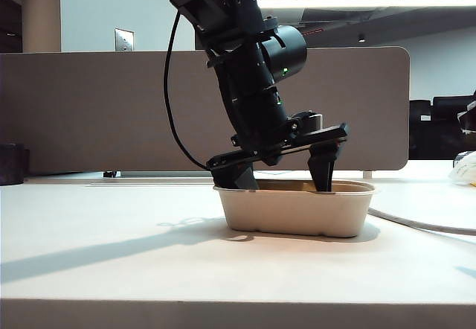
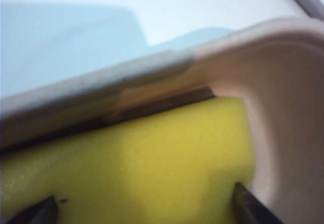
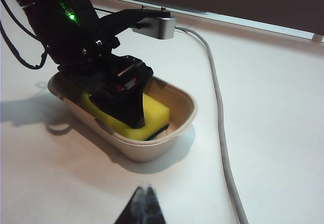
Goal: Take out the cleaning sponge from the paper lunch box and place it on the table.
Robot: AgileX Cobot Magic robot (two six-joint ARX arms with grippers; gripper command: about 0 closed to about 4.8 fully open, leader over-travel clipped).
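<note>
Inside pulp lunch box [image 3: 185, 113]: foam sponge [image 3: 154, 113], left fingers [image 2: 248, 199] spread; right fingers [image 3: 143, 196] closed.

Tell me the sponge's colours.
Cleaning sponge: bright yellow foam, dark green layer underneath; clearest in the right wrist view.

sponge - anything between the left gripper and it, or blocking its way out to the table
Nothing visible. The open left gripper straddles the cleaning sponge inside the paper lunch box; only the box's low wall separates it from the table.

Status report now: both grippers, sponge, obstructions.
Left gripper open, fingers straddling yellow foam sponge inside beige pulp lunch box. Right gripper shut, parked clear. Grey cable alongside, not obstructing.
</note>
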